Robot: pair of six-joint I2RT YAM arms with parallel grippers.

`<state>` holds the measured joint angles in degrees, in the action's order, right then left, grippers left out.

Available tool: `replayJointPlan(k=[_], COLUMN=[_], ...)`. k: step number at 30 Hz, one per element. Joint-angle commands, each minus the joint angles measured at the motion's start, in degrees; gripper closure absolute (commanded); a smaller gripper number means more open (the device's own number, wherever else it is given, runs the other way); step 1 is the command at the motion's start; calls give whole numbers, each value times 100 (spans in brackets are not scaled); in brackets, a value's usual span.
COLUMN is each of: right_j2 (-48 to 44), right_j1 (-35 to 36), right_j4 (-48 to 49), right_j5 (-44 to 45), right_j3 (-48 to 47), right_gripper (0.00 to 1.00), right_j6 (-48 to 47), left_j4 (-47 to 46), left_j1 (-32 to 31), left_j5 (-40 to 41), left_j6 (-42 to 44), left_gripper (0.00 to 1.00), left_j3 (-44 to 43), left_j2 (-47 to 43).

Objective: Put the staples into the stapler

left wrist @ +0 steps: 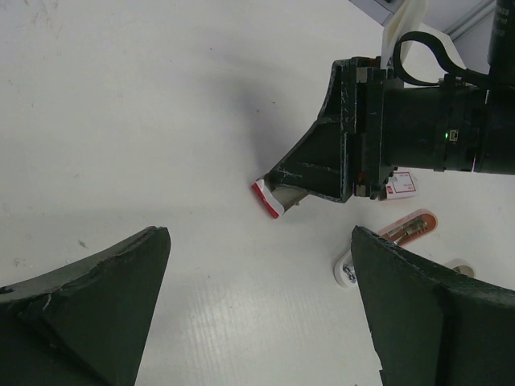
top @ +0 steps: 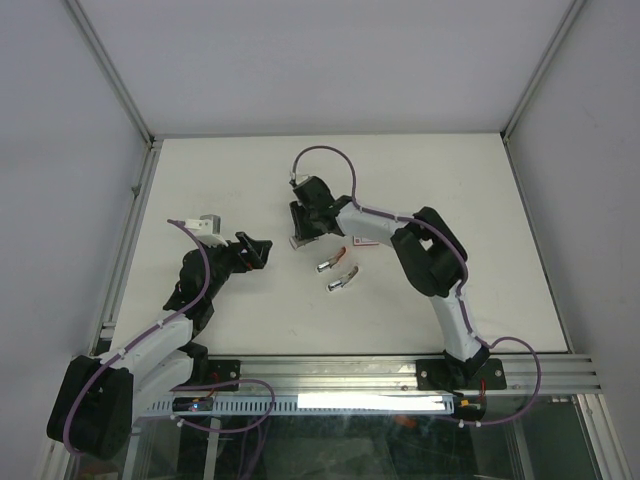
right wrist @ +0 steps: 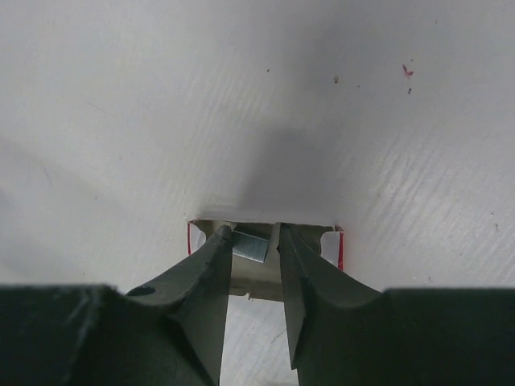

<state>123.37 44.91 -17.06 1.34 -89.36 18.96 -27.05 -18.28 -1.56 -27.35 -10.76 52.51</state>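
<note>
Top external view puts the left tool on the left part of the counter, aimed toward the middle. Its fingers are spread wide, with nothing between them. Just to its right, the right tool points down at the counter with its tips at the staple box. The box lies flat near the middle of the counter, and one red-and-white end shows past the tool in the left wrist view. Seen from the right wrist, this tool stands narrow, with both fingertips inside the open box. A short silvery strip of staples sits between them, against one finger. The other finger does not touch it, so the strip is not pinched. Right of the box, nearer the arm bases and apart from it, lies the stapler. A similar thing lies beside it, each silvery at one end and orange-brown at the other.
</note>
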Motion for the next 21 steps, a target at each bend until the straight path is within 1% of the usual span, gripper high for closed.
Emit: replayJointPlan(k=[1, 3, 6, 9, 11, 14, 17, 21], right_j2=[-274, -257, -286, -489, -772, -1195, -1508, -1815], right_j1=[59, 74, 74, 78, 72, 50, -29, -159], right_j4=[-60, 6, 266, 443, 640, 652, 467, 471], right_j5=[48, -103, -714, -990, -989, -829, -551, -433], right_j3=[-117, -77, 52, 213, 424, 631, 755, 1126], right_gripper=[67, 68, 67, 63, 58, 53, 52, 52], right_j6=[-6, -65, -299, -502, -609, -718, -586, -210], left_j4=[-376, -377, -478, -713, -806, -999, -1188, -1307], left_j1=[28, 27, 27, 29, 24, 4, -70, -183], left_j5=[-65, -120, -328, -659, -982, -1275, -1468, -1375], left_j6=[151, 159, 184, 187, 161, -132, -375, -374], left_gripper=[1, 1, 1, 1, 1, 3, 4, 4], left_j3=[-119, -128, -136, -161, -329, -615, -882, -1240], left_j2=[-8, 0, 79, 307, 728, 1390, 1894, 2337])
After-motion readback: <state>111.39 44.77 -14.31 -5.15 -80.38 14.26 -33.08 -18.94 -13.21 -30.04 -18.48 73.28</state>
